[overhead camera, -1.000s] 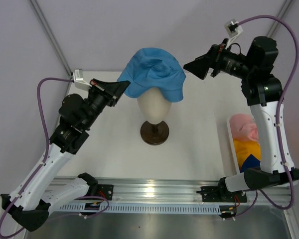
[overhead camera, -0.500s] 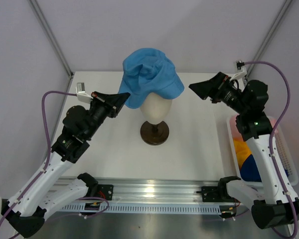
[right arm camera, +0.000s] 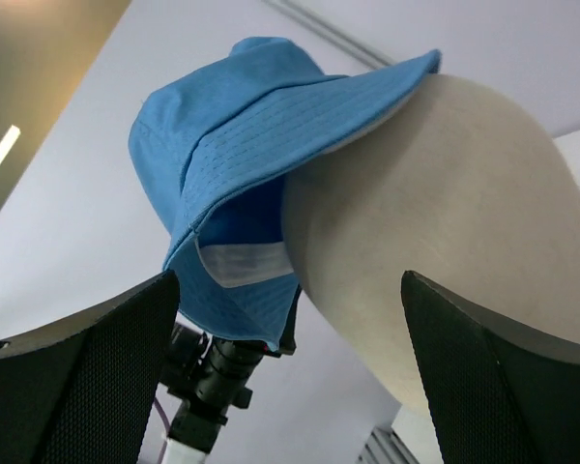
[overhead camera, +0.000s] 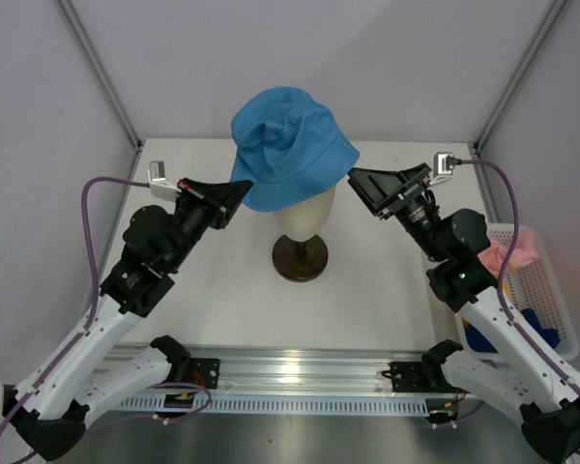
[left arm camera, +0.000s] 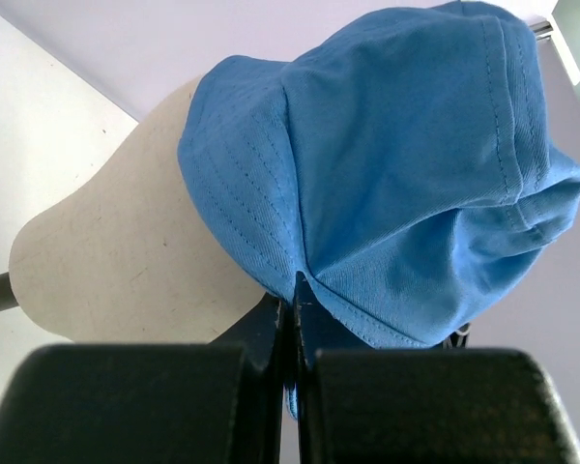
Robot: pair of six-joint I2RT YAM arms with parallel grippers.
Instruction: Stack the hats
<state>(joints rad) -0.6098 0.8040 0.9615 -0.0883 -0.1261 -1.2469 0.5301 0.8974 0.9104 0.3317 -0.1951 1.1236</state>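
A light blue hat (overhead camera: 292, 145) sits tilted on the cream head form (overhead camera: 304, 215), which stands on a dark brown round base (overhead camera: 301, 258) mid-table. My left gripper (overhead camera: 240, 186) is shut on the hat's left brim; the left wrist view shows the brim (left arm camera: 300, 290) pinched between the closed fingers. My right gripper (overhead camera: 367, 188) is open and empty just right of the head form, at brim height; in the right wrist view the hat (right arm camera: 261, 145) and form (right arm camera: 445, 232) lie ahead between the spread fingers. A pink hat (overhead camera: 510, 253) and a navy hat (overhead camera: 534, 324) lie in the basket.
A white basket (overhead camera: 546, 290) stands at the table's right edge beside my right arm. Grey walls and metal frame posts close in the back and sides. A metal rail runs along the near edge.
My right arm has swung down and left from high at the back right to just beside the head form. The hat has shifted slightly on the form. The left gripper has barely moved.
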